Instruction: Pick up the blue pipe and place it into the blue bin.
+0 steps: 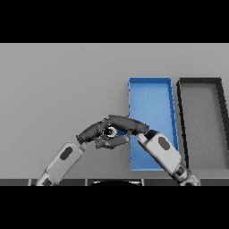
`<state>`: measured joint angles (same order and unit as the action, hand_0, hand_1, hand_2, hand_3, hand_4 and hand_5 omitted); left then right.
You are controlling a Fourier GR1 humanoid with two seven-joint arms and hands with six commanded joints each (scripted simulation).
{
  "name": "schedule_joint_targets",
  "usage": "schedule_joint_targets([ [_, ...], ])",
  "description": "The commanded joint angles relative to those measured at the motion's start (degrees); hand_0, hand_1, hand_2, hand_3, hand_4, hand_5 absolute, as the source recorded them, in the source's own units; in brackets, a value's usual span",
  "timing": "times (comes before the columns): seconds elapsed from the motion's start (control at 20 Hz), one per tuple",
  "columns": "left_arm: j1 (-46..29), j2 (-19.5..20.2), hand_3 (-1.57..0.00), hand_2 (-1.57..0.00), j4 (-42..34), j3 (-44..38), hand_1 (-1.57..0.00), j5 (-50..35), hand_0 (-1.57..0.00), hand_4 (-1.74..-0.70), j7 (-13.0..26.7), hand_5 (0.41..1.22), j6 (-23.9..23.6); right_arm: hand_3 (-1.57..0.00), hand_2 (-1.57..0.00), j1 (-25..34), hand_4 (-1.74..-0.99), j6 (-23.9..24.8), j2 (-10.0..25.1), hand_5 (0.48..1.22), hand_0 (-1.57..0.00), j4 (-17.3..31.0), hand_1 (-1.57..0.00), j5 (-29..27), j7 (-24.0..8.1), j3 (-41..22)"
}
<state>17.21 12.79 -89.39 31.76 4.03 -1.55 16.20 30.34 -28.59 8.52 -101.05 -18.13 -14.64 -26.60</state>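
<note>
Though half-hidden, pipe (112,131) in right fingers (126,123)

On the worktop (58,89) we find two bins side by side, right of centre. The bin (152,85) nearer the middle lies just left of the second bin (199,81), the two close together with a narrow strip of worktop between them. Both run lengthwise away from us. The left robot hand (91,130) and the right robot hand (127,125) meet just off the near left edge of the first bin, touching or overlapping. The right forearm (161,150) lies across that bin's near end.
</note>
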Motion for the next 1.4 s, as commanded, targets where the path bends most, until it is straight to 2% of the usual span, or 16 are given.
schedule_joint_targets([
  [0.0, -0.6, -0.2, -0.07, -0.07, -0.3, 0.4, -0.07, 0.2, -0.08, -0.89, -0.1, 0.664, -0.1, -1.57, -1.57, -0.1, -1.495, 0.0, -0.1, 1.218, -1.57, -0.3, -1.57, 0.1, -0.1, -0.2],
  [0.2, -1.0, -0.7, -0.03, -0.03, -0.1, -0.3, -0.03, -1.7, -0.03, -0.89, 1.2, 0.587, 0.3, -1.57, -1.57, 1.0, -1.490, 0.5, -1.3, 1.220, -1.57, 1.5, -1.57, -0.3, -0.8, 0.1],
  [0.35, -1.4, -0.9, -0.01, -0.01, 0.2, -0.4, -0.01, -1.6, -0.02, -0.90, 2.8, 0.562, -0.2, -1.57, -1.57, 1.5, -1.489, 1.4, -1.3, 1.220, -1.57, 0.6, -1.57, -3.0, -1.9, 1.0],
  [0.45, -1.9, -0.7, -0.01, -0.01, 0.0, -0.3, -0.01, -1.7, -0.01, -0.90, 3.4, 0.548, -0.1, -1.57, -1.57, 2.2, -1.491, 2.8, -1.2, 1.221, -1.57, -0.6, -1.57, -8.3, -5.5, 2.2],
  [0.6, -1.7, -1.0, 0.00, 0.00, 0.0, -0.2, 0.00, -1.9, 0.00, -0.91, 4.8, 0.524, 0.0, -1.57, -1.57, 5.2, -1.613, 5.6, 0.1, 1.221, -1.57, -2.4, -1.57, -15.6, -10.5, 4.6],
  [0.7, -1.5, -1.3, 0.00, 0.00, 0.8, -0.1, 0.00, -2.1, 0.00, -0.92, 5.6, 0.507, 0.3, -1.57, -1.57, 8.5, -1.659, 9.1, 1.7, 1.221, -1.57, -2.7, -1.57, -21.9, -13.5, 7.4],
  [0.75, -1.9, -1.0, 0.00, 0.00, 0.6, 0.0, 0.00, -2.2, 0.00, -0.92, 5.1, 0.504, 0.7, -1.57, -1.57, 10.6, -1.675, 12.0, 1.8, 1.194, -1.57, -3.1, -1.57, -24.5, -15.3, 8.3],
  [0.9, -2.2, -1.1, 0.00, 0.00, -0.4, 0.2, 0.00, -2.4, 0.00, -0.92, 6.4, 0.503, 0.5, -1.57, -1.57, 18.6, -1.707, 16.8, 5.1, 1.141, -1.57, -2.0, -1.57, -33.2, -15.1, 13.7],
  [1.05, -2.8, -0.7, 0.00, 0.00, -1.4, 0.7, 0.00, -1.6, 0.00, -0.91, 4.8, 0.502, 0.1, -1.57, -1.57, 25.9, -1.724, 20.0, 9.0, 1.117, -1.57, 1.9, -1.57, -32.8, -12.6, 17.2],
  [1.2, -3.3, -0.1, 0.00, 0.00, -2.2, 0.4, 0.00, -2.3, 0.00, -0.91, 4.7, 0.492, 0.7, -1.57, -1.57, 31.4, -1.732, 22.9, 13.0, 1.117, -1.57, 9.1, -1.57, -30.2, -11.3, 20.3],
  [1.3, -3.0, 0.1, 0.00, 0.00, -2.1, -0.1, 0.00, -2.8, 0.00, -0.91, 5.2, 0.491, 0.7, -1.57, -1.57, 31.7, -1.735, 24.0, 14.7, 1.131, -1.57, 14.0, -1.57, -27.5, -11.3, 21.7],
  [1.35, -3.2, 0.5, 0.00, 0.00, -2.1, -0.3, 0.00, -3.1, 0.00, -0.91, 4.9, 0.490, 1.1, -1.57, -1.57, 30.5, -1.736, 22.9, 16.2, 1.135, -1.57, 16.3, -1.57, -25.6, -11.2, 22.3],
])
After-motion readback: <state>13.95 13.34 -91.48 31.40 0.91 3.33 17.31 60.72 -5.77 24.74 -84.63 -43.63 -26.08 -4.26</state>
